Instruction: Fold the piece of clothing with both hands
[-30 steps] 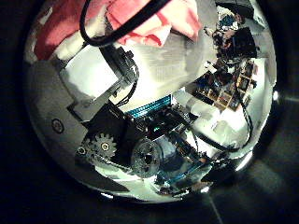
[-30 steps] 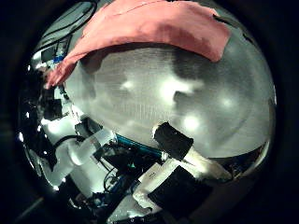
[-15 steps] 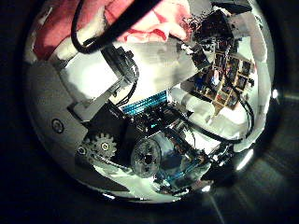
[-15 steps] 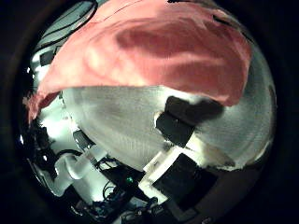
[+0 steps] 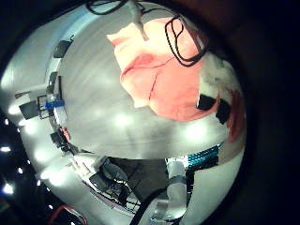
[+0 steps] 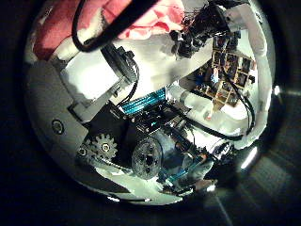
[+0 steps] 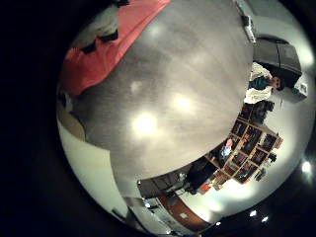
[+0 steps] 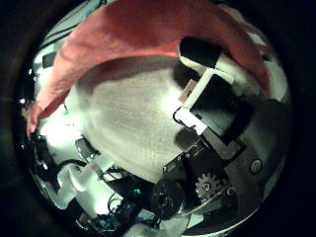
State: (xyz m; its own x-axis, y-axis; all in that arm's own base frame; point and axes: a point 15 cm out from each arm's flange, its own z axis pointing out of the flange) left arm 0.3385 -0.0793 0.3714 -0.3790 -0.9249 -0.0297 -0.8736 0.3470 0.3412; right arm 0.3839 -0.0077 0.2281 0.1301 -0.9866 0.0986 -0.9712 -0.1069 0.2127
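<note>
The piece of clothing [image 5: 159,75] lies crumpled on the table [image 5: 103,112] in the left little finger side palm view. In the left thumb side palm view the left hand [image 6: 122,80] fills the left and lower part of the picture, with the clothing [image 6: 141,14] just beyond it. In the right thumb side palm view the clothing [image 8: 128,35] is close, and the right hand's finger [image 8: 209,67] curls onto its edge. The right little finger side palm view shows the clothing [image 7: 99,54] on the table with a fingertip [image 7: 109,36] on it.
The table [image 7: 178,99] stretches bare beyond the clothing in the right little finger side palm view. Shelves with small items [image 7: 247,143] stand in the room behind.
The right palm has come closer to the clothing, which now fills more of its view. The right hand's finger has curled in onto the cloth's edge. The left palm view has shifted slightly.
</note>
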